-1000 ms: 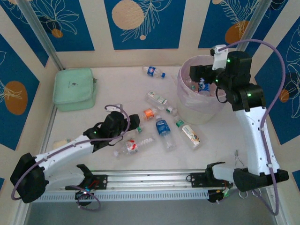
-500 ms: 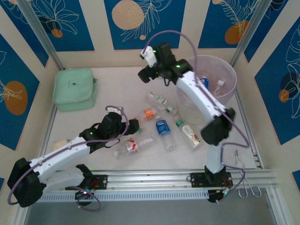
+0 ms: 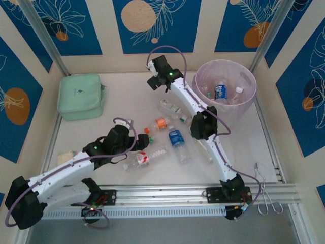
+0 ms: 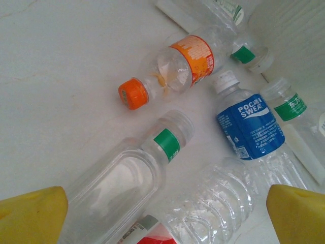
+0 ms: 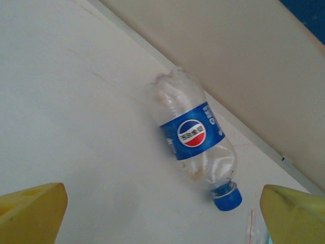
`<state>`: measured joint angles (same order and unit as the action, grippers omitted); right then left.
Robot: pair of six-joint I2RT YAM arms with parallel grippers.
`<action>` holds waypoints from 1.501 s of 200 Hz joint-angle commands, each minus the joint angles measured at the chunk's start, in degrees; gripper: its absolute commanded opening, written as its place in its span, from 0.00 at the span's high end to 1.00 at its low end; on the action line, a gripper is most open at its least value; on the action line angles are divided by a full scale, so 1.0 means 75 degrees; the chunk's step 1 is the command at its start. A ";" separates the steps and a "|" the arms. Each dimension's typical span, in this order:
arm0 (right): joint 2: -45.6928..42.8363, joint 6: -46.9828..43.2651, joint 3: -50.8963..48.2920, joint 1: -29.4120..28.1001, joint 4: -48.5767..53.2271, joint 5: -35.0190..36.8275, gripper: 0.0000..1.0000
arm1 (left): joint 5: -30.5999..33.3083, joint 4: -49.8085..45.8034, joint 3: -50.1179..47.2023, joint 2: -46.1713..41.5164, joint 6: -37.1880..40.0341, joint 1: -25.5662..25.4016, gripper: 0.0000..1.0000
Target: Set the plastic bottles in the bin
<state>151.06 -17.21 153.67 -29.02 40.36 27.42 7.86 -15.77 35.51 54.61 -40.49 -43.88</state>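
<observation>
Left tool spread wide, empty, hovering over bottle cluster at centre of top view. Green-band bottle at lower centre of left wrist view, orange-cap bottle above it, blue-label bottle to right.

Right tool also spread wide, empty, over lone blue-cap bottle lying on desk near back wall.

Bin at upper right of top view, few bottles inside. Green pouch at upper left.
</observation>
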 commanded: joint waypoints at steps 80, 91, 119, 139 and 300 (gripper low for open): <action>0.1482 -0.0037 0.0529 0.0732 -0.0933 -0.1551 0.02 | 0.0139 -0.1031 0.0004 -0.0688 -0.0259 0.0073 0.00; 0.1569 0.0032 0.0486 0.0792 -0.1056 -0.1444 0.02 | 0.0231 -0.1160 0.0010 -0.0759 -0.0305 0.0075 0.00; 0.1729 -0.0099 0.0413 0.0880 -0.1359 -0.1250 0.02 | 0.0445 -0.1368 0.0011 -0.0899 -0.0473 0.0076 0.00; 0.1831 -0.0190 0.0492 0.0892 -0.1537 -0.1069 0.02 | 0.0562 -0.1257 -0.0103 -0.0987 -0.0666 0.0082 0.00; -0.0747 0.0015 -0.3881 0.0684 -0.4265 -0.1364 0.60 | 0.1061 -0.1281 0.0919 -0.0601 0.0027 0.0113 0.00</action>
<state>156.79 -17.19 138.52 -22.70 17.89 18.96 13.87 -25.17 37.06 48.18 -44.88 -43.81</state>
